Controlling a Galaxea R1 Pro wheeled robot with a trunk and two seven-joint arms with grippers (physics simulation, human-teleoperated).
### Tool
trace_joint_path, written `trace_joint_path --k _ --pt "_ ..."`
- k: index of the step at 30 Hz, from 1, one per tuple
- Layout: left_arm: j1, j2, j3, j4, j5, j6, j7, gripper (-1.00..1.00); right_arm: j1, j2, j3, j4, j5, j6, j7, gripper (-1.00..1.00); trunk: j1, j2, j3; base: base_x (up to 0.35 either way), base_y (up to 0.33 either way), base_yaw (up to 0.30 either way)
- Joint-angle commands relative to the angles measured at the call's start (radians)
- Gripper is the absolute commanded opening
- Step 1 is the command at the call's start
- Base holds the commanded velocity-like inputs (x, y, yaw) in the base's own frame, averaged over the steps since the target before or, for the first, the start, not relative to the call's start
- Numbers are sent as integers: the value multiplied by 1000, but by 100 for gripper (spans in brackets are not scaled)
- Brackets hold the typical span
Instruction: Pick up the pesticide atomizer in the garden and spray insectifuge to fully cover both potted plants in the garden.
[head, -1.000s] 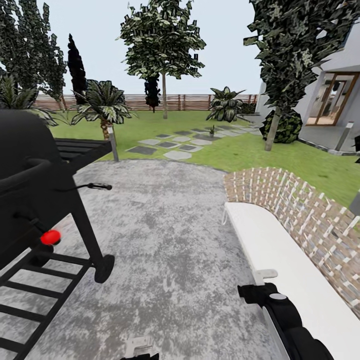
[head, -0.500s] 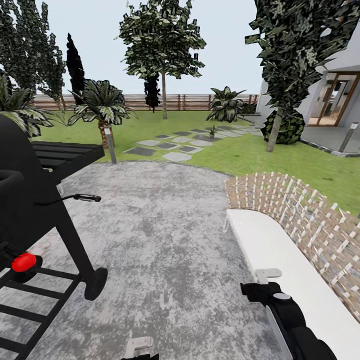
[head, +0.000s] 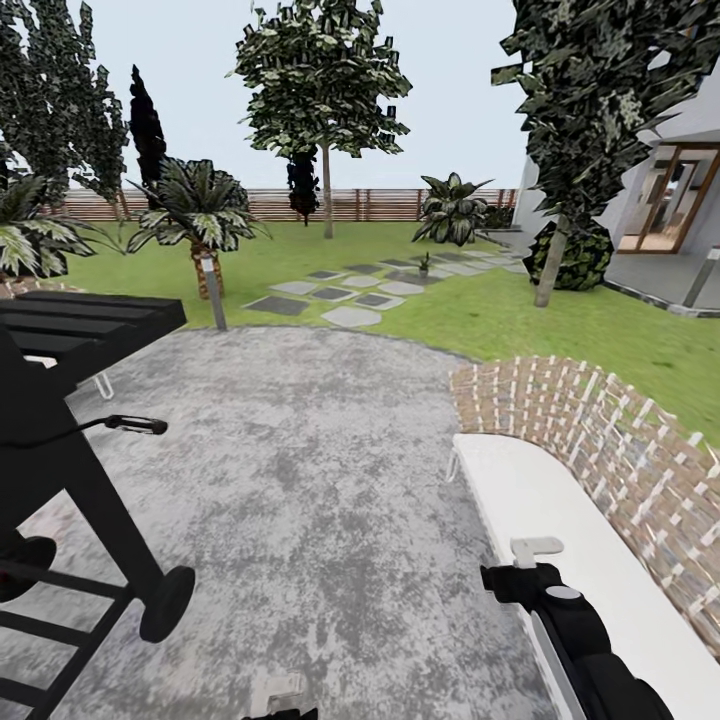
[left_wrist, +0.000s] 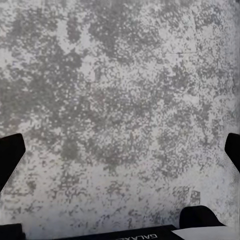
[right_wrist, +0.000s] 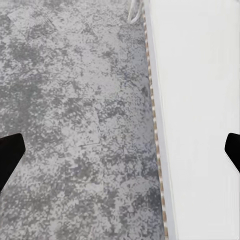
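The pesticide atomizer is out of view. Far off on the stepping stones (head: 350, 315) stands a small green plant (head: 424, 262), too small to make out its pot. Behind it is a bigger leafy plant (head: 452, 208) with pale-speckled leaves. The garden lawn (head: 500, 310) runs back to a brown slat fence (head: 370, 204). My left gripper (left_wrist: 120, 155) hangs open over grey paving, with dark fingertips (left_wrist: 10, 157) at the picture's sides. My right gripper (right_wrist: 120, 150) is open too, above the line between paving and white bench. My right arm (head: 570, 630) shows low in the head view.
A black grill (head: 70, 420) on wheels stands close at the left. A white bench (head: 560, 530) with a curved wicker backrest (head: 600, 430) runs along the right. A grey bollard lamp (head: 212, 290), palms (head: 195, 210), trees (head: 325, 80) and a house (head: 670, 200) ring the speckled grey patio (head: 300, 470).
The head camera has moved, so the whole view has shifted. The grill has slid toward the left edge and its red knob has left the picture. Both arms keep their pose.
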Motion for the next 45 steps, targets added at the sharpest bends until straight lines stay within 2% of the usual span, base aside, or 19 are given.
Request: trace_joint_path --k 1,45 --pt "0 0 0 0 0 0 0 100 0 0 0 0 0 0 0 100 0 0 0 320 -2 0" --pt "0 -1 0 1 0 -2 0 100 0 0 0 0 2 1 0 100 0 0 0 320 0 0"
